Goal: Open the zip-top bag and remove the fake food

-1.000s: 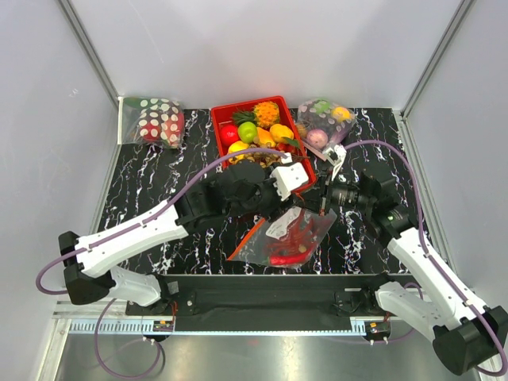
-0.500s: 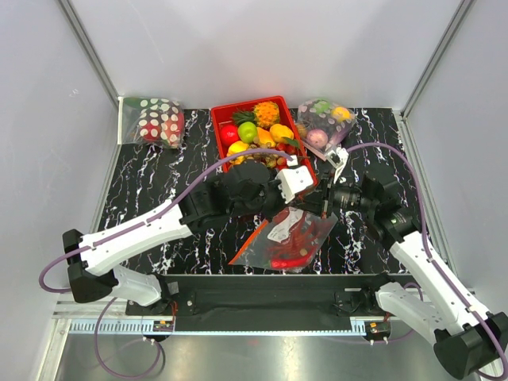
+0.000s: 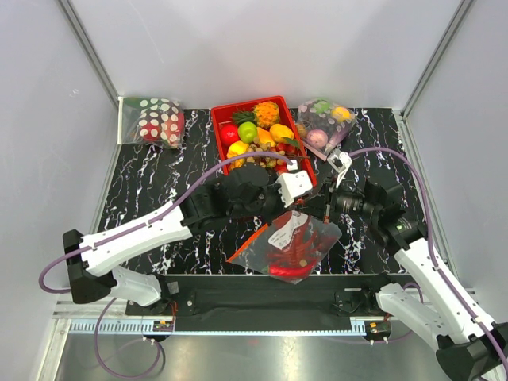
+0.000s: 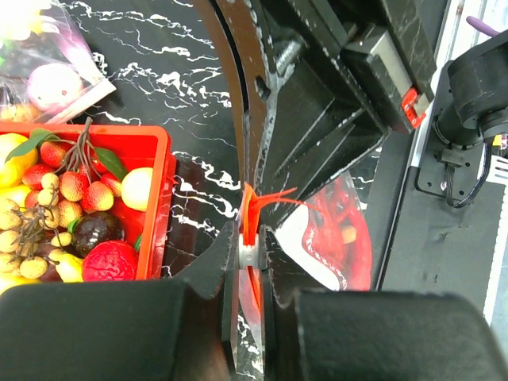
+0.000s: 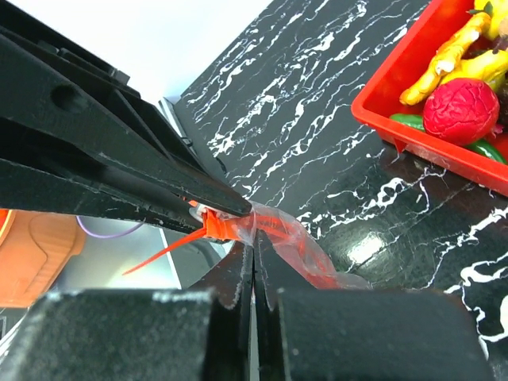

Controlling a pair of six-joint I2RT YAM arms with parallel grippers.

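The zip-top bag (image 3: 279,235) hangs between both grippers above the table's near middle, its orange-red zip strip on top. Red fake food (image 3: 292,254) lies inside it; the lobster's red shape (image 4: 359,238) shows through the plastic in the left wrist view. My left gripper (image 3: 293,205) is shut on the zip strip at its slider (image 4: 250,248). My right gripper (image 3: 322,208) is shut on the bag's clear top edge (image 5: 254,238), right beside the left fingers (image 5: 119,151). The orange slider tab (image 5: 210,226) sticks out between them. The chili cannot be told apart.
A red tray (image 3: 216,131) of mixed fruits stands at the back middle, just behind the grippers, and shows in both wrist views (image 4: 159,198) (image 5: 397,127). A white-dotted red bag (image 3: 159,121) lies back left. A clear bag of pastel fruits (image 3: 324,121) lies back right.
The bag is still held up at its zip edge and now hangs lower toward the near edge, bulging wider. Both grippers have moved a little to the right, the left one now pinching its top too.
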